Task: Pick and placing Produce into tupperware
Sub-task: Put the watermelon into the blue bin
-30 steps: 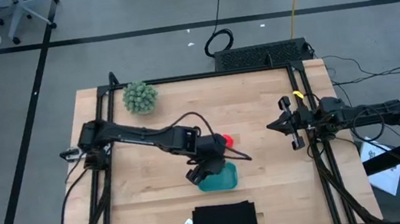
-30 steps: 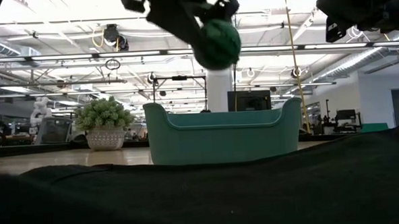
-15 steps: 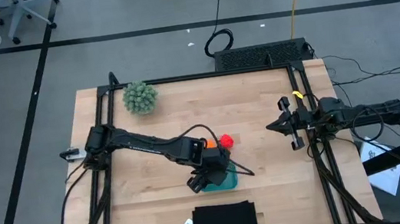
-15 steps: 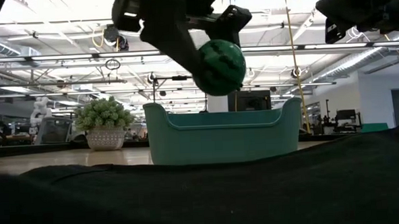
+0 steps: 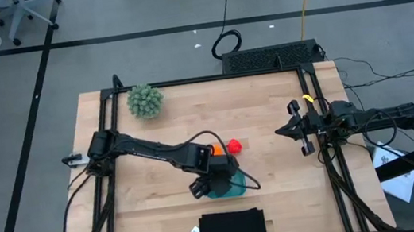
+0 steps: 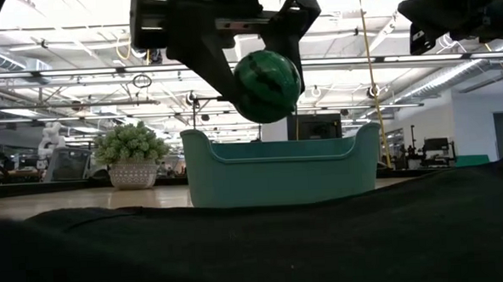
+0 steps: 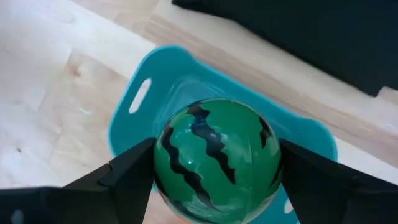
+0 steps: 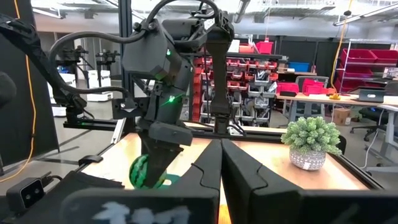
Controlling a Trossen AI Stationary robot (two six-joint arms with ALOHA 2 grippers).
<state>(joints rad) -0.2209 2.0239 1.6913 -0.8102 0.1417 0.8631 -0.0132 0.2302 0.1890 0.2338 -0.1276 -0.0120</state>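
In the high view the left hand (image 5: 217, 180) sits low in the centre of the frame, directly over the teal tupperware (image 5: 236, 186), of which the right side and bottom edge show past the arm. The low view shows it more plainly: the hand's two dark fingers (image 6: 204, 62) are spread wide and clamped on either side of the dark green striped round piece (image 6: 267, 85), which hangs in the upper middle of the frame, just above the tupperware's rim and clear of it. From the left wrist view the striped ball fills the centre of the picture, pinched between both fingers, with the container's open interior and its handle slot right beneath it (the inside looks bare where it can be seen). The orange piece (image 5: 217, 151) shows just above the left arm's wrist in the high view, and the red piece (image 5: 234, 145) lies beside it to the right, on the wooden counter (image 5: 278, 171) just above the tupperware. The pale-green fuzzy ball plant (image 5: 145, 101) stands near the counter's upper left corner, and a black flat rectangle (image 5: 233, 229) lies at the bottom edge, below the tupperware. The right hand (image 5: 281, 131) waits at the right side of the counter, well apart from the produce, its fingers pressed together and holding nothing.
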